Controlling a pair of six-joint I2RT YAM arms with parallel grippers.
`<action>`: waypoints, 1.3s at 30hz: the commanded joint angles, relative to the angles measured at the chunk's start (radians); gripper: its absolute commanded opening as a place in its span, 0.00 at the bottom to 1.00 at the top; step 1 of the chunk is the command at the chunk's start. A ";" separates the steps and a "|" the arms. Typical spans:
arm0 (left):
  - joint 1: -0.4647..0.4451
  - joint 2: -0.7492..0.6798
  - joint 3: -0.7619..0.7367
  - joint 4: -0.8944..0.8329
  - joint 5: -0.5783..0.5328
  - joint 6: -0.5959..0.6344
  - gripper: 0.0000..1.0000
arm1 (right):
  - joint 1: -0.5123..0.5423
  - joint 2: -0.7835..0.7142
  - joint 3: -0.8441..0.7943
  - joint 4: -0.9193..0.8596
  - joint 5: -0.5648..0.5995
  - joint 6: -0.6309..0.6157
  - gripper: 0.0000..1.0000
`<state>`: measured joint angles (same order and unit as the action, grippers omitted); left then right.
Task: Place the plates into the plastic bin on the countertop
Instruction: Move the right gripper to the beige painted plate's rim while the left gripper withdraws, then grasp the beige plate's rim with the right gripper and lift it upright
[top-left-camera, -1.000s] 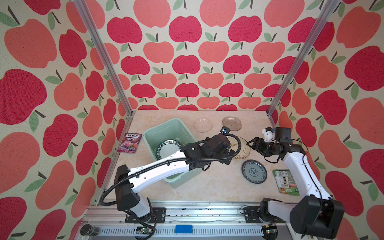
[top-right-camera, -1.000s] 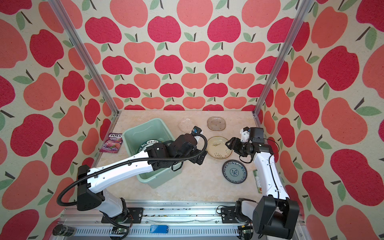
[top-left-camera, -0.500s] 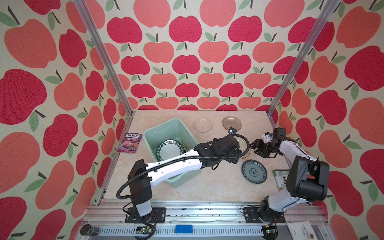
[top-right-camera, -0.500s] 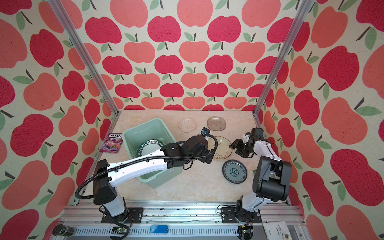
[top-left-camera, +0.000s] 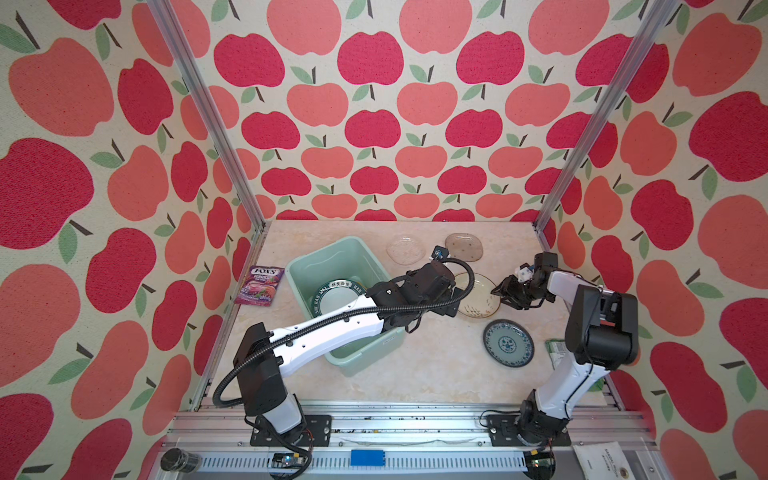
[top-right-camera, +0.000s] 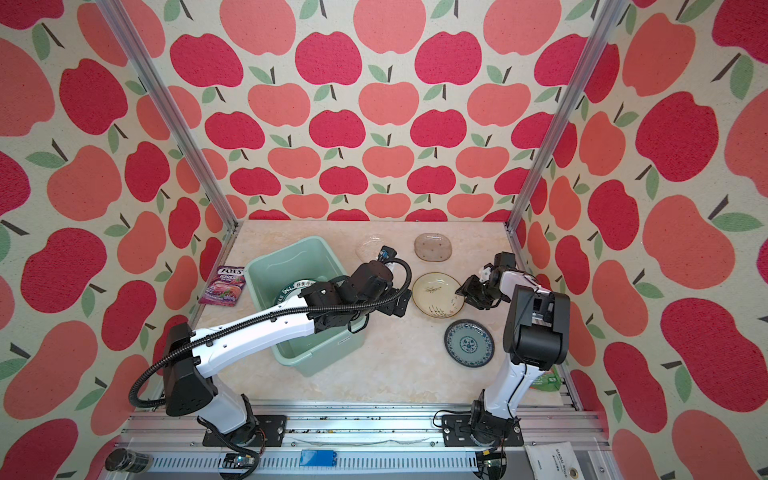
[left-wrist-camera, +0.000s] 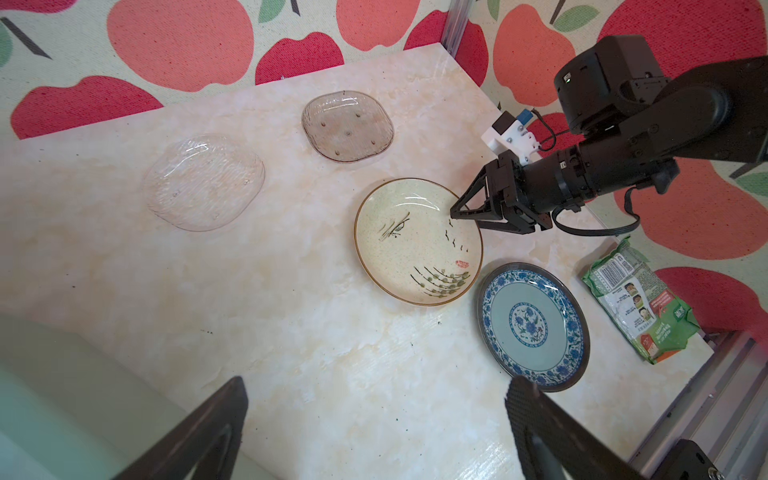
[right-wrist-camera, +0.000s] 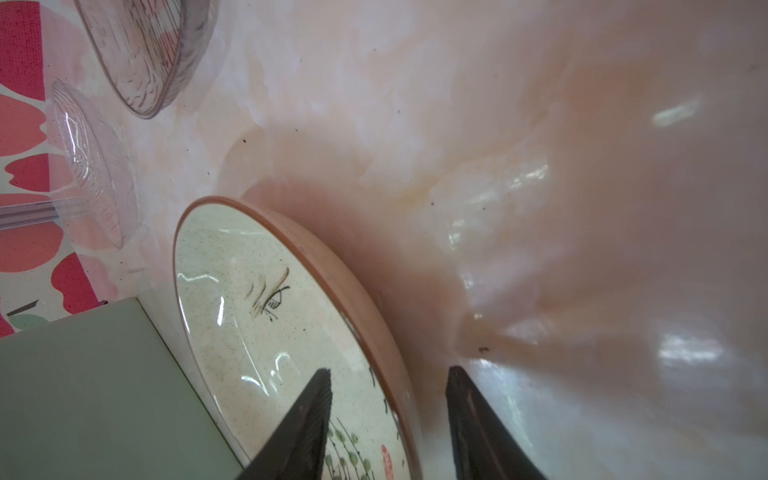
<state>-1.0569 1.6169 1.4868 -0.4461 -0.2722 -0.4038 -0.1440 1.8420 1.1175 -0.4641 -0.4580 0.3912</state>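
The right claw (right-wrist-camera: 387, 369) straddles the right rim of the cream plate (left-wrist-camera: 415, 241), which looks stiff, slick and breakable, jaws apart and not yet pinching, while the left claw (left-wrist-camera: 376, 379) hangs wide open.

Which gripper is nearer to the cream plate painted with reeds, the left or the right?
Right. The right gripper straddles the rim of the cream plate, one finger over its face, one outside. The left gripper hangs open, apart from the plate, toward the plastic bin.

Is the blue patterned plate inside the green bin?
No, the blue-patterned plate lies flat on the countertop, apart from the plastic bin.
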 joint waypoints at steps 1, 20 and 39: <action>0.008 -0.035 -0.028 0.034 0.016 -0.015 0.99 | 0.005 0.029 0.035 0.000 -0.004 -0.010 0.39; 0.012 -0.141 -0.103 0.049 -0.002 -0.047 0.99 | 0.021 -0.029 -0.034 -0.004 -0.041 -0.020 0.00; 0.223 -0.559 -0.321 -0.066 0.062 -0.053 0.99 | 0.168 -0.456 0.080 -0.209 -0.061 0.081 0.00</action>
<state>-0.9005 1.1286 1.1927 -0.4465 -0.2687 -0.4343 -0.0200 1.4673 1.1252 -0.6216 -0.4618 0.4294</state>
